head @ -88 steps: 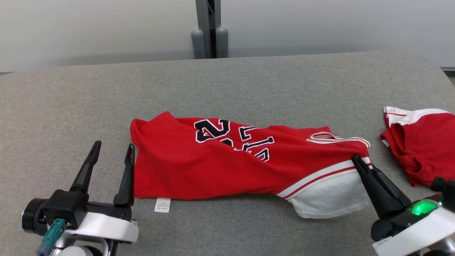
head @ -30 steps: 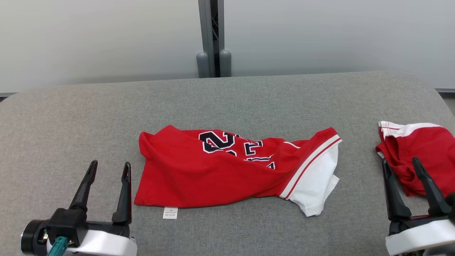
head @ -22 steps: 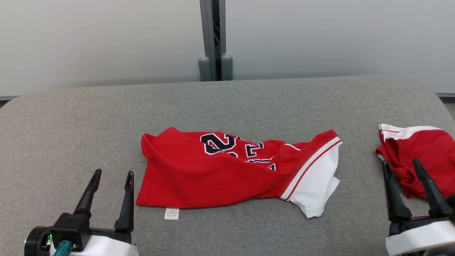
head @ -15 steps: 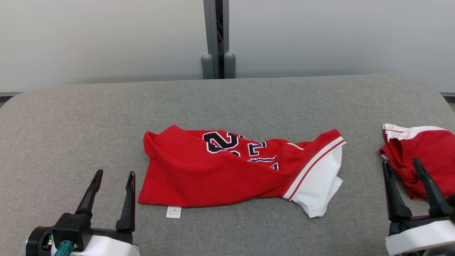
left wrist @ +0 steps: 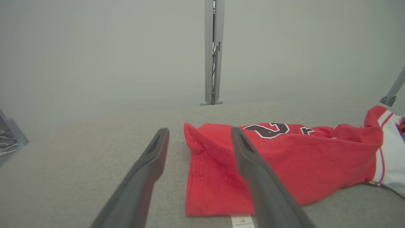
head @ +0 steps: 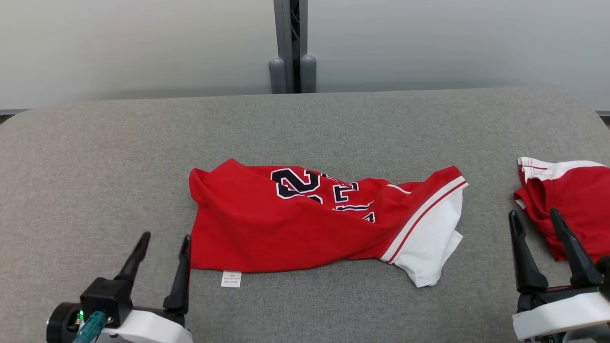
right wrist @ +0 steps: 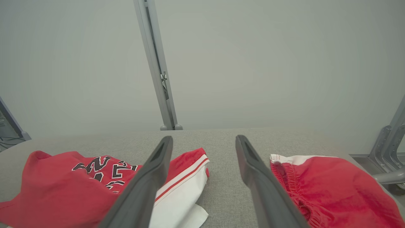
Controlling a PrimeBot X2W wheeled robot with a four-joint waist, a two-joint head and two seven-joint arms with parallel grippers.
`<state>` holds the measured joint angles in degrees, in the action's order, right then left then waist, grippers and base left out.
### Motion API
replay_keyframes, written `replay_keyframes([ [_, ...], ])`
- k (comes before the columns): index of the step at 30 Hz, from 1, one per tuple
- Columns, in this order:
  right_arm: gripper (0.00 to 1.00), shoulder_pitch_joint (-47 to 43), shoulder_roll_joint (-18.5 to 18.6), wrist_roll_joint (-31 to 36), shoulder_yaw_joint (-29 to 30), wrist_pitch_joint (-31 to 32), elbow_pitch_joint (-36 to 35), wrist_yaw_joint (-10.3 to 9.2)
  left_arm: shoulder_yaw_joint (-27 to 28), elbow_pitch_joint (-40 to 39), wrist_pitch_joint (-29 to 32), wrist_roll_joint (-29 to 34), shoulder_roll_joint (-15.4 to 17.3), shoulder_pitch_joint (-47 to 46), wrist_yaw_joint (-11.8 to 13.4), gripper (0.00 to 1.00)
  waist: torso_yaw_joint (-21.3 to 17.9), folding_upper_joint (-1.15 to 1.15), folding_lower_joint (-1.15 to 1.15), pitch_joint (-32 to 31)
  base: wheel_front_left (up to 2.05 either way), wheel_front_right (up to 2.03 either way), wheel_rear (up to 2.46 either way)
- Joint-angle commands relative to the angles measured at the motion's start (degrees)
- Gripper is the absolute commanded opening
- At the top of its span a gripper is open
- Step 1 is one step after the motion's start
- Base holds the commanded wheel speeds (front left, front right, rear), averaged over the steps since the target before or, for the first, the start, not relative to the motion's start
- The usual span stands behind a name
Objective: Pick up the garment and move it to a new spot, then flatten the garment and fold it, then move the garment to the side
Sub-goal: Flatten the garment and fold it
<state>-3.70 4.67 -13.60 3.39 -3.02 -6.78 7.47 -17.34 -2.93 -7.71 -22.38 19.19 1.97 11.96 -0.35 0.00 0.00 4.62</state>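
With its two dark fingers spread wide and nothing between them, the left hand [head: 166, 237] sits just off the near left corner of the garment [head: 286, 233]. Its inner fingertip comes right up to the red hem, though whether it touches the cloth cannot be told. In the left wrist view that hem edge shows in the gap between the fingers. A small white label [head: 231, 278] pokes out from the garment's near edge, close to the same corner. The garment itself lies rumpled near the middle of the grey surface [head: 333, 124], stretched sideways. Its red body is to the left, with parts of the black, white-outlined number and letters creased into folds along the far side. At its right end a red-and-white striped band gives way to a white sleeve [head: 431, 247], bunched and turned under. Right of the garment and clear of it, the right hand [head: 533, 213] has its fingers parted as well, gripping nothing. Red shorts [head: 576, 200] with white trim lie right of the garment, just beyond that hand and partly behind its outer finger.
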Motion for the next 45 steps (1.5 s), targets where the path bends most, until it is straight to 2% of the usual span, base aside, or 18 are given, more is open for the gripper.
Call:
replay_keyframes([
  [1,1.0,0.9,0.1,0.1,0.0,-0.3,-0.1,0.06,-0.3,1.2,1.3,-1.2,0.1,-0.5,-0.8,1.0,-0.3,0.0,0.0,0.7,0.0,0.0,0.0],
  [6,1.0,2.4,0.0,-0.3,-1.2,-0.7,0.5,0.06,-1.0,8.7,3.7,-4.7,-0.7,-2.4,-3.9,1.0,-1.2,0.0,0.0,3.5,0.0,0.0,0.0],
  [17,1.0,4.5,0.6,-1.1,-2.7,-1.4,3.0,0.06,-0.5,25.3,2.8,-8.5,-1.8,-10.2,-8.8,1.0,-3.2,0.0,0.0,8.0,0.0,0.0,0.0],
  [18,1.0,4.7,0.5,-1.3,-2.7,-1.5,3.2,0.06,-0.7,26.3,3.0,-8.5,-1.9,-10.6,-9.4,0.92,-3.3,0.0,0.0,8.1,0.0,0.0,0.0],
  [20,1.0,4.6,0.5,-1.6,-2.2,-1.2,3.8,0.06,-1.0,27.9,2.9,-8.8,-2.2,-11.4,-10.0,0.42,-3.4,0.0,0.0,8.3,0.0,0.0,0.0],
  [21,1.0,4.5,0.5,-1.6,-1.7,-0.9,4.3,0.06,-1.1,28.5,2.6,-8.8,-2.3,-11.7,-10.3,0.1,-3.4,0.0,0.0,8.4,0.0,0.0,0.0],
  [22,1.0,4.3,0.5,-1.5,-1.2,-0.5,5.0,0.06,-1.2,29.0,2.4,-8.8,-2.4,-11.8,-10.5,0.0,-3.3,0.0,0.0,8.4,0.0,0.0,0.0],
  [29,1.0,6.3,2.3,-0.5,0.8,1.6,10.8,0.06,-1.8,29.5,1.1,-8.4,-2.7,-13.4,-10.8,0.0,-2.6,0.0,0.0,9.1,0.0,0.0,0.0],
  [38,1.0,13.5,5.5,-1.2,-7.9,1.5,23.5,0.04,-2.7,28.1,0.4,-7.7,-2.8,-15.3,-10.7,0.0,-0.6,0.0,0.0,11.1,0.0,0.0,0.0],
  [42,1.0,17.3,5.8,-2.5,-12.1,0.1,30.3,0.04,-3.1,27.6,0.1,-7.6,-2.9,-15.8,-10.8,0.0,0.1,0.0,0.0,12.0,0.0,0.0,0.0],
  [43,0.66,17.8,5.9,-2.6,-12.7,-0.3,31.5,0.04,-3.2,27.5,0.0,-7.6,-3.0,-15.8,-10.8,0.0,0.2,0.0,0.0,12.1,0.0,0.0,0.0],
  [44,0.41,18.3,5.8,-3.3,-13.3,-0.5,32.7,0.04,-3.2,27.3,-0.2,-7.7,-3.1,-15.9,-10.9,0.0,0.3,0.0,0.0,12.2,0.0,0.0,0.0],
  [45,0.0,18.6,5.9,-3.7,-13.7,-0.9,33.5,0.04,-3.2,27.1,-0.4,-7.7,-3.1,-15.9,-10.8,0.0,0.4,0.0,0.0,12.3,0.0,0.0,0.0],
])
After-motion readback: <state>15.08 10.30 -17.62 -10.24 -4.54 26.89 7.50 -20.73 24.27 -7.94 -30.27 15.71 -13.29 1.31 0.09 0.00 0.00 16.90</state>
